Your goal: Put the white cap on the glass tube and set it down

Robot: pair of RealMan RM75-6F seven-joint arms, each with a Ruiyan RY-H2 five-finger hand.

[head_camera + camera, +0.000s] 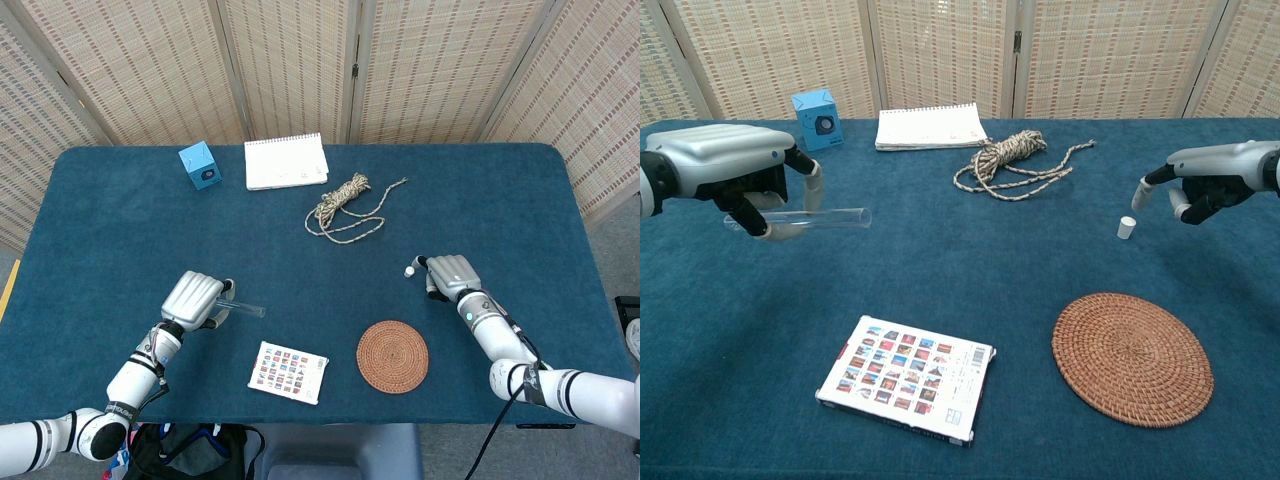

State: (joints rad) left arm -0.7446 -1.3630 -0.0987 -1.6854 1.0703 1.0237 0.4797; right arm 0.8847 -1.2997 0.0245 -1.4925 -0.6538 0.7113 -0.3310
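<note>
Holding glass tube (800, 217) in my left hand (725, 165), long axis level, open end toward right. White cap (1126, 227) just below my right hand (1210, 185) fingertips; upright on the table, not held. Cap well apart from tube.

glass tube (805, 217): I count one
white cap (1126, 227): just one
blue cube (200, 165): one
notebook (286, 161): one
rope (345, 207): one bundle
woven coaster (392, 356): one
picture card (288, 371): one
robot hands: two on my feed, left (194, 297) and right (451, 273)
</note>
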